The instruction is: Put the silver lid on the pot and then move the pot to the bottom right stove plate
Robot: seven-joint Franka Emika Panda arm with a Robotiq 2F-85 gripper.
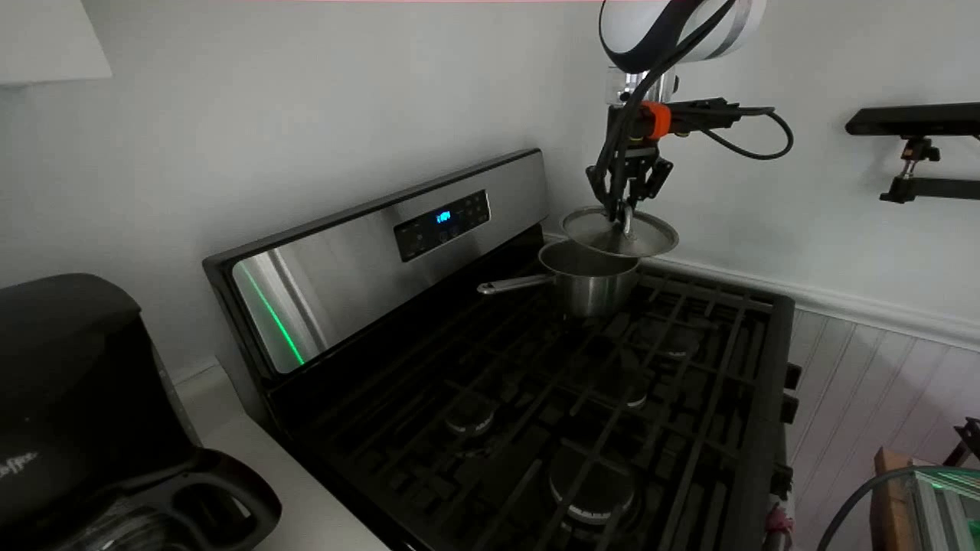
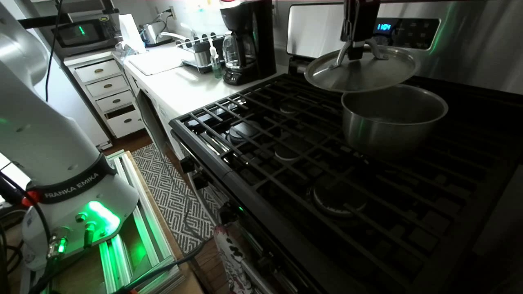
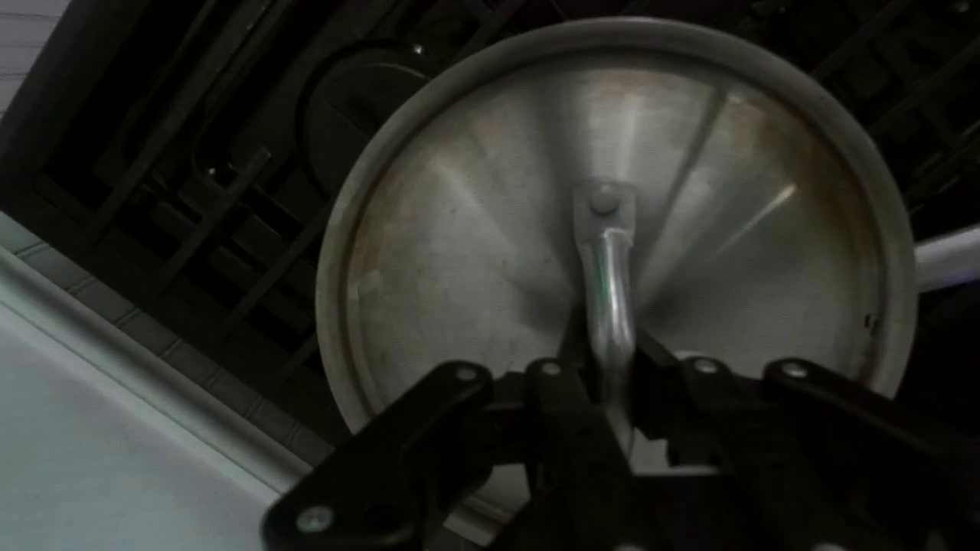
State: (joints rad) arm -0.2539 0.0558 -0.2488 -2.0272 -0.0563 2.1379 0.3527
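The silver lid [image 1: 651,236] [image 2: 363,77] [image 3: 490,252] is round and shiny, with a loop handle on top. My gripper [image 1: 619,213] [image 2: 355,55] [image 3: 612,344] is shut on that loop and holds the lid in the air, slightly tilted. The lid is above the pot [image 1: 593,295] [image 2: 384,130], offset from its opening in both exterior views. The pot stands upright and open on the back right of the stove. In the wrist view the lid hides its body; only its handle [image 3: 949,259] shows. The bottom right stove plate [image 1: 677,348] [image 2: 339,200] [image 3: 360,107] is dark under the grate.
Black grates [image 1: 536,398] cover the stove, with several other burners [image 1: 591,490]. The control panel [image 1: 442,226] rises behind the pot. A wall [image 3: 115,428] stands close on the stove's right side. A coffee maker [image 1: 69,398] [image 2: 249,41] stands on the counter at the stove's left.
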